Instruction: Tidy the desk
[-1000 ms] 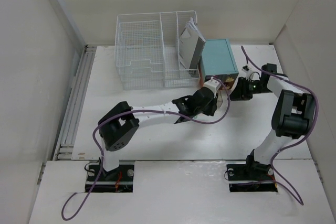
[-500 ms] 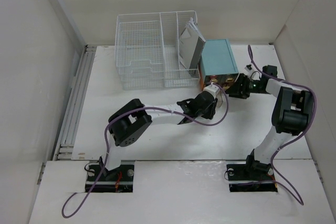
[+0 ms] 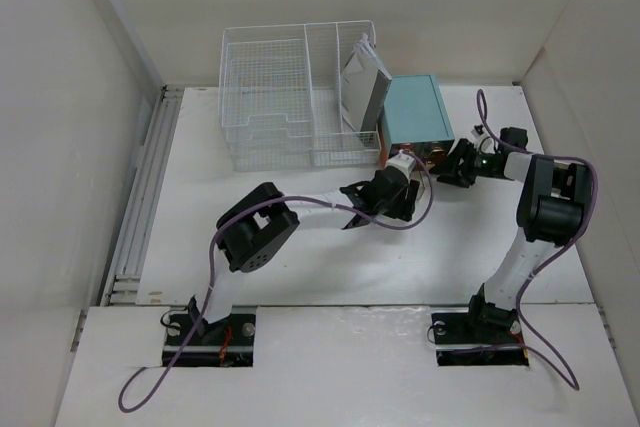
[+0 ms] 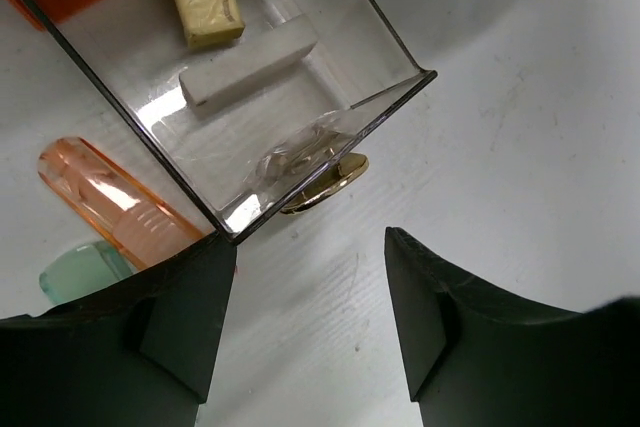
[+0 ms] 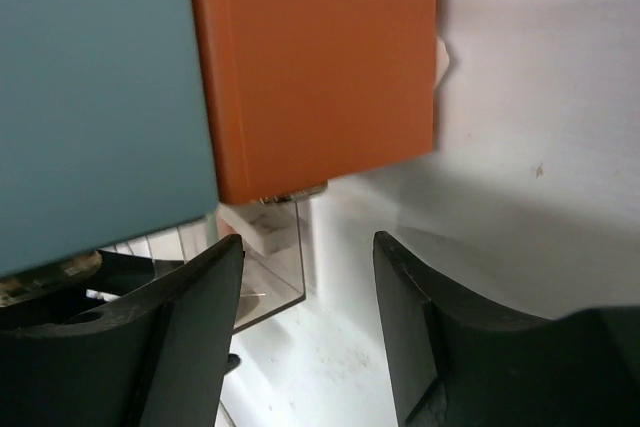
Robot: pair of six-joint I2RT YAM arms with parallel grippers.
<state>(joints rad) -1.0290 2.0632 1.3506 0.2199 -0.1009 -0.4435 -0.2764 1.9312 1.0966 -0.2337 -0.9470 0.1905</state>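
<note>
Facing the spread left hand (image 4: 305, 242), a clear drawer (image 4: 320, 87) fronts the teal box (image 3: 415, 112); right hand (image 5: 308, 242) spread too.

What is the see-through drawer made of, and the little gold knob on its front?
The drawer looks like clear, glossy hard plastic, maybe acrylic: you see straight through its walls, and light glints off them. The knob looks like polished metal, perhaps brass, since it is gold and shiny, though it could be painted plastic.

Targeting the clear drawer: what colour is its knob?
The knob is gold; left wrist view.
</note>
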